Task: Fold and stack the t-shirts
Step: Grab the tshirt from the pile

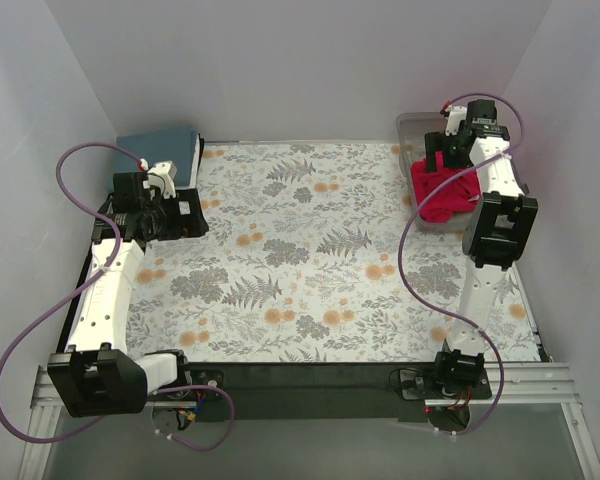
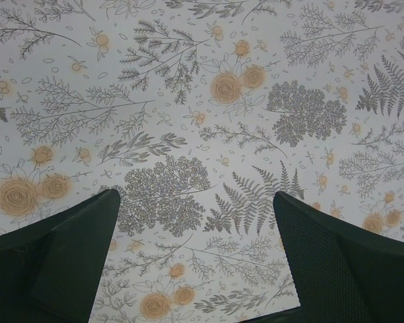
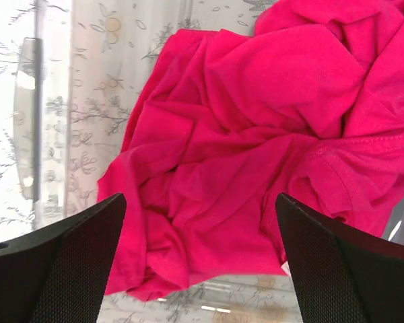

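The crimson-pink t-shirt [image 1: 442, 195] lies crumpled in the clear plastic bin [image 1: 414, 127] at the back right. In the right wrist view it [image 3: 269, 134] fills the middle and right of the frame, bunched in folds. My right gripper [image 1: 442, 158] hangs just above it, open and empty, its fingers [image 3: 74, 262] wide apart over the cloth. The teal-blue t-shirt [image 1: 162, 150] lies folded at the back left corner. My left gripper [image 1: 195, 215] is open and empty over the floral cloth near it, with only the printed table cover [image 2: 202, 134] between its fingers [image 2: 343, 262].
White walls close the table on three sides. The bin's clear wall [image 3: 50, 121] shows left of the pink shirt. Purple cables loop off both arms. The floral table cover [image 1: 310, 270] spans the middle.
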{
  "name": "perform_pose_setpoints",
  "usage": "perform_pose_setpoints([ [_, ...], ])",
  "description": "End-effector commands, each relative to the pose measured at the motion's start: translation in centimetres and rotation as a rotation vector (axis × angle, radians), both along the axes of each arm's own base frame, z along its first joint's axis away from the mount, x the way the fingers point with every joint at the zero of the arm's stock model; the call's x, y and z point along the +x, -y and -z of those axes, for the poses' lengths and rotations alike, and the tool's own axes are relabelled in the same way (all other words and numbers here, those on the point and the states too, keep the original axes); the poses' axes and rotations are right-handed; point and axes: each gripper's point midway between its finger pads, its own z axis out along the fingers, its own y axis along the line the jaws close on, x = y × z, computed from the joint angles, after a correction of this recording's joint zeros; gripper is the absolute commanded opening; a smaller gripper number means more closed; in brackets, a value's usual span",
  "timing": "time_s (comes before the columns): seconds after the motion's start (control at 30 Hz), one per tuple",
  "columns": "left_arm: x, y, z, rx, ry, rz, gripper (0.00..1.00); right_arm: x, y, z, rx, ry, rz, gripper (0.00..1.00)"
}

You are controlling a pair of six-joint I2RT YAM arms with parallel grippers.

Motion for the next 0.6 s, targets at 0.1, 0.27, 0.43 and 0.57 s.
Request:
perform_pose_setpoints([
  [0.1,-0.1,-0.9,-0.6,0.054,0.018,-0.010,0.98,1.4,0.9,3.4,-0.002,-0.006,0.010,0.98],
  [0.27,0.0,-0.9,-1.8,0.058,0.054,-0.009,0.98,0.9,1.5,6.3,-0.027,-0.055,0.032,0.98],
  [0.43,0.2,-1.0,-1.7,0.060,0.047,-0.011,0.98,-0.6,1.9,10.2,-0.054,-0.151,0.027,0.98],
  [0.57,0.2,-1.0,-1.9,0.062,0.050,-0.012,0.98,-2.0,1.8,12.1,-0.065,-0.210,-0.028,0.94],
])
